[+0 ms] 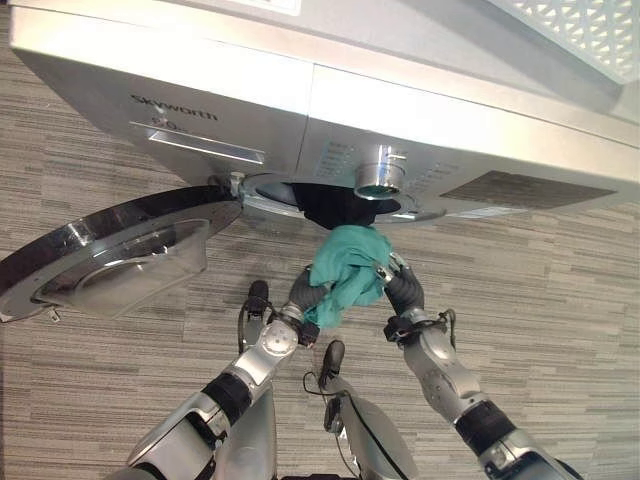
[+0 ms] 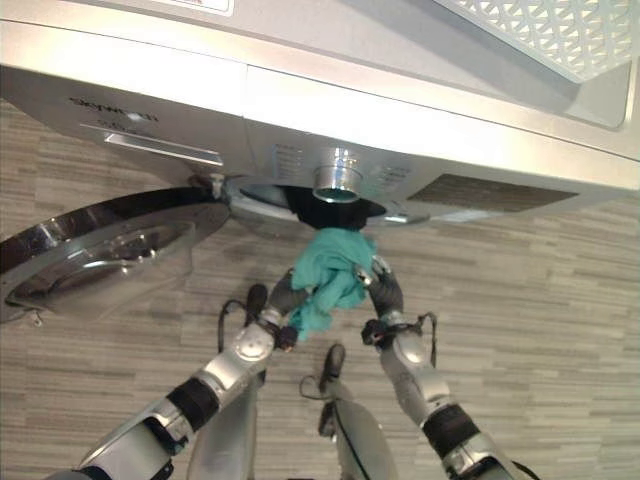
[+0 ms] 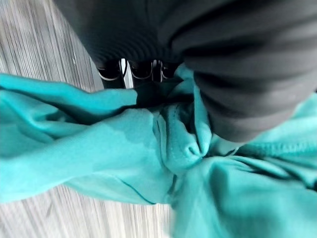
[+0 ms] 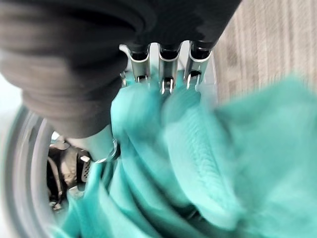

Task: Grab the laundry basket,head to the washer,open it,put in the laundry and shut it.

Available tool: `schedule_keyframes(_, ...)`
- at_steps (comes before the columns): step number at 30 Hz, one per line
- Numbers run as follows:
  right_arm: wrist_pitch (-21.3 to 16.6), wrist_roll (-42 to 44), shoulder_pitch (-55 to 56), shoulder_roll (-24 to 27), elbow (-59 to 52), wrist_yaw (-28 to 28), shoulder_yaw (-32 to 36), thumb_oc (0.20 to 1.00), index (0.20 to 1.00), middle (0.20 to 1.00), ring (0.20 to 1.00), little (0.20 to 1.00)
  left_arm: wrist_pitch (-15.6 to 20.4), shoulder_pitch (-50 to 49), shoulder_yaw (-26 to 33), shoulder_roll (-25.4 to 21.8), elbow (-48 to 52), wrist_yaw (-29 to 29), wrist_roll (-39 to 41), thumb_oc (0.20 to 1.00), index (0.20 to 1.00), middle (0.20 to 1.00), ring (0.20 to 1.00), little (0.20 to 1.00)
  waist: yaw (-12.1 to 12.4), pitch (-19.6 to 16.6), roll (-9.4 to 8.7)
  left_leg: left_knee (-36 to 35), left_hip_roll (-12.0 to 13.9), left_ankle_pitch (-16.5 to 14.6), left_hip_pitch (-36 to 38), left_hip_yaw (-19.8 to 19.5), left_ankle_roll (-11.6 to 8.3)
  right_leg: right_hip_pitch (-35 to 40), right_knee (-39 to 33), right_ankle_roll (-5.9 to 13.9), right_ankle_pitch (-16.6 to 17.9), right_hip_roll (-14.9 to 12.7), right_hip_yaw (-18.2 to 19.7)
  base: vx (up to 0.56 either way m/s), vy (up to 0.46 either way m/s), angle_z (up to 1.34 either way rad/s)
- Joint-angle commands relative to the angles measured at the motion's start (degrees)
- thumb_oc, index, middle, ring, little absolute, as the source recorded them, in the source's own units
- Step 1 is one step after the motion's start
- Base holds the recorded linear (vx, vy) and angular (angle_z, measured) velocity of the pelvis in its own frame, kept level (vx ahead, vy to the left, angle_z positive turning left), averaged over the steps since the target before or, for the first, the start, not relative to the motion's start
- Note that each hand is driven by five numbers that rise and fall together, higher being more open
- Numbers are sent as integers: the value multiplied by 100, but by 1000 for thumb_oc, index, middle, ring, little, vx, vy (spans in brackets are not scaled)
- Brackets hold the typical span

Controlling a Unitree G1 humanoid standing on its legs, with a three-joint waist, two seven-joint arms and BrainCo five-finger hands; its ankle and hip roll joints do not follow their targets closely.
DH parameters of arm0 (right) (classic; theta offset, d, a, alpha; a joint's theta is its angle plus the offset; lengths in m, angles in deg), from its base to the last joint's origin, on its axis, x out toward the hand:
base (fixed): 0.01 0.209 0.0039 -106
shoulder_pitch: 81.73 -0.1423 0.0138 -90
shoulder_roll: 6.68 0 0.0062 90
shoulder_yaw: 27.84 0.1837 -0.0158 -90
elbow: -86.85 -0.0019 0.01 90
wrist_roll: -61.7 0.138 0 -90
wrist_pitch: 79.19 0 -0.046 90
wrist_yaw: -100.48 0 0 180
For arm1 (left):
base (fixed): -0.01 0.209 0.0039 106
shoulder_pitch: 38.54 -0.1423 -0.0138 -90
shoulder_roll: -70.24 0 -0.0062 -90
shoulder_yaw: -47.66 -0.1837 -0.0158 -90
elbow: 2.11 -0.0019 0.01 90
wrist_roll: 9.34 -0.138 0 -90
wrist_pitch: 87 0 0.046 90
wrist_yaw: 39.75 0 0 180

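- The teal garment (image 1: 345, 270) hangs bunched between both hands, just below the washer's (image 1: 400, 110) open port (image 1: 330, 205), at 12 o'clock from the wrists.
- Left hand (image 1: 300, 295) has fingers curled into the cloth; right hand's fingers are opening.
- A trailing fold at 6 o'clock could snag on the rim or drop to the floor (image 1: 560, 290).
- The open door (image 1: 110, 255) at 9 o'clock could catch the left arm.

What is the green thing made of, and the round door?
The teal garment looks like soft knitted cloth: it bunches and folds between both hands. The washer door seems to have a shiny dark plastic ring around a clear bowl, glass or plastic; it mirrors light and shows the floor through.
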Motion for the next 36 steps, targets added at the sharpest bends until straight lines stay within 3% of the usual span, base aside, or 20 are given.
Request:
schedule_keyframes(1,-9,-390,567,142,26,-161,235,1000,1000,1000,1000,1000,568,-24,311,385,-208,-112,405,200,200,200,200,200,1,-155,-81,-115,148,275,-470,363,-74,226,819,-45,-465,-53,-198,0,0,0)
schedule_keyframes(3,17,-412,644,104,186,-150,278,1000,1000,1000,1000,1000,589,-38,383,403,-279,-140,449,200,200,200,200,200,-19,-154,-92,-122,154,287,-479,364,-76,206,830,-46,-458,-43,-203,0,0,0)
schedule_keyframes(5,144,-1108,1012,95,861,-123,375,1000,1000,1000,1000,1000,685,-87,589,429,-364,-198,565,200,200,200,200,200,-103,-136,-147,-151,182,321,-521,365,-85,152,837,-52,-434,-16,-230,-7,-29,-6)
schedule_keyframes(7,200,-1369,1097,96,1120,-89,346,1000,1000,1000,1000,1000,708,-70,599,451,-412,-213,590,200,200,200,200,200,-177,-136,-220,-127,137,201,-505,344,-134,180,868,-52,-549,-56,-216,48,-69,-5)
schedule_keyframes(12,365,-1943,1308,14,2062,-15,289,1000,1000,1000,1000,1000,717,307,536,544,-709,-314,571,200,200,200,200,200,-287,-134,-276,-101,127,229,-670,289,-139,30,958,-90,-594,-14,-254,10,-60,2)
schedule_keyframes(18,364,-2234,1372,135,2233,-93,-28,1000,1000,1000,1000,1000,751,1714,552,672,-1454,-549,685,200,200,200,200,200,-602,-175,-332,-175,151,300,-916,252,-155,-393,1177,-129,-679,47,-236,-15,-29,4)
schedule_keyframes(24,271,-2303,1215,263,1941,-83,-18,1000,1000,1000,1000,1000,795,3112,879,451,-1970,-682,974,200,200,200,200,200,-941,-326,-383,-403,214,355,-1094,310,-155,-686,1151,-55,-579,39,-174,3,-1,-3)
schedule_keyframes(27,248,-2229,1107,308,1697,-96,61,1000,1000,1000,1000,1000,807,3894,1152,171,-2258,-621,1410,200,200,200,200,200,-1111,-430,-399,-502,217,361,-1183,380,-160,-744,1020,6,-490,26,-125,19,15,-8)
schedule_keyframes(30,181,-2045,1006,438,1105,-174,200,1000,1000,1000,1000,1000,852,5067,1614,-625,-2692,-435,2419,200,200,200,200,200,-1344,-595,-473,-578,217,313,-1264,424,-150,-815,832,114,-297,5,32,10,25,-18)
schedule_keyframes(31,192,-2040,993,446,1091,-175,200,1000,1000,1000,1000,1000,854,5103,1614,-644,-2731,-399,2452,200,200,200,200,200,-1350,-588,-475,-580,217,313,-1268,429,-147,-820,827,117,-292,3,37,-1,40,-31)
schedule_keyframes(32,182,-1996,990,541,743,-234,296,1000,1000,1000,1000,1000,956,5675,1790,-1022,-2804,-356,3018,200,200,200,200,200,-1456,-671,-512,-603,214,278,-1314,483,-136,-843,723,206,-109,-29,115,-2,36,-28)
schedule_keyframes(36,316,-1999,1042,590,372,-241,420,1000,1000,1000,1000,1000,1523,6535,2226,-1034,-2200,-395,4414,200,200,200,200,200,-1561,-785,-510,-648,137,218,-1419,534,-75,-820,500,354,187,-96,230,20,6,-22)
